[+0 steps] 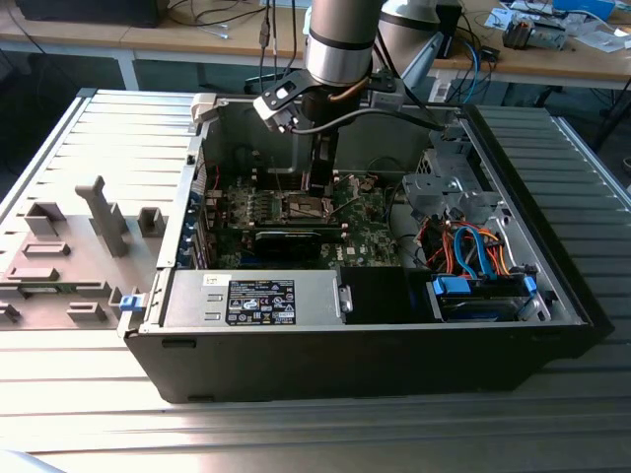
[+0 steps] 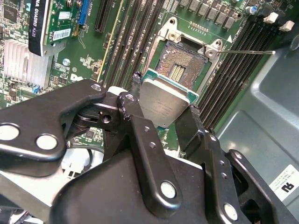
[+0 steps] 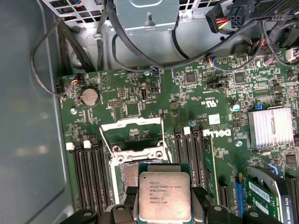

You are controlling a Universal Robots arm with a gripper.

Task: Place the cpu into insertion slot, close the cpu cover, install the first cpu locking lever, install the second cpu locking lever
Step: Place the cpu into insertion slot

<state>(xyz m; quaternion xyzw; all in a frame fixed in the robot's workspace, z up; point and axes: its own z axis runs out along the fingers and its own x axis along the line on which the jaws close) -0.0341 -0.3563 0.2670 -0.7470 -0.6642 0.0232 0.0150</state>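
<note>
While the cpu (image 3: pixel 164 196) hangs unseated, gripper (image 2: pixel 164 108): clamped on two opposite edges of it.
insertion slot (image 2: pixel 183 63): bare, just beside and below the cpu, not squarely under it.

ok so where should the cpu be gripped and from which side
By its two opposite thin edges, coming from above the metal face: the cpu is a flat thin square, so only the edges offer purchase. The fingers pinch it that way now.
</note>
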